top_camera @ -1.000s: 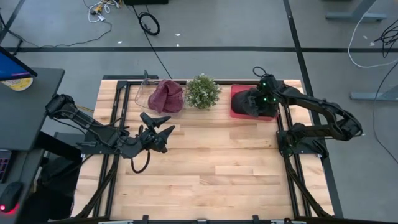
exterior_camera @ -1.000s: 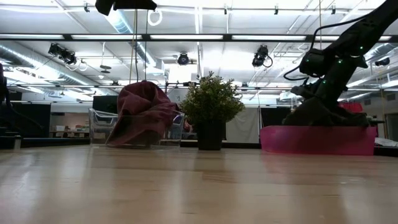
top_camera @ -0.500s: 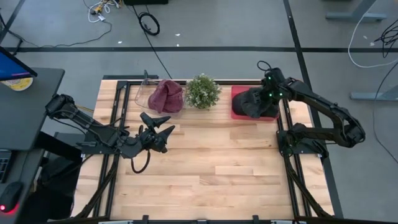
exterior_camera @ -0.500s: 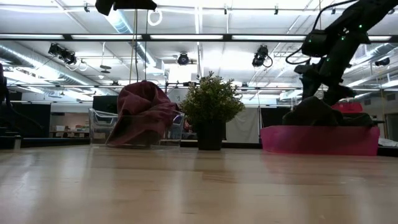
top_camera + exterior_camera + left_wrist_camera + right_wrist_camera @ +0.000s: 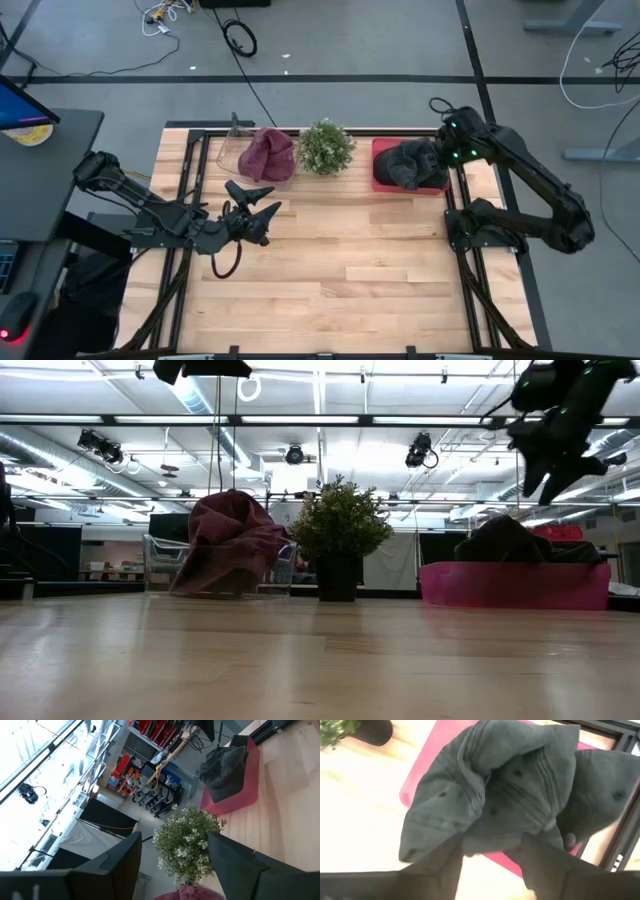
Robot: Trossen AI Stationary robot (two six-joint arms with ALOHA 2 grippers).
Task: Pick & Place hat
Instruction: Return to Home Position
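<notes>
Above the pink bin (image 5: 381, 148), at its right edge, the right jaws hang spread & empty. The black caps (image 5: 408, 164) lie heaped inside. We judge placing done, so lift the right arm (image 5: 520, 170) straight up first, then back, w/o snagging fabric or the plant (image 5: 326, 146). The left jaws, also spread, wait high above the counter (image 5: 330, 270) left.

**Black caps** (image 5: 408, 163): dark, charcoal-black fabric with panelled crowns, stitched seams and small eyelets. They are crumpled and piled one over another, and at least two can be told apart. The heap rises above the rim, and part of it hangs over one wall.

**Pink bin** (image 5: 379, 150): shallow, rectangular, translucent pink. It stands upright at the far right of the worktop (image 5: 330, 250) and holds the caps.
</notes>
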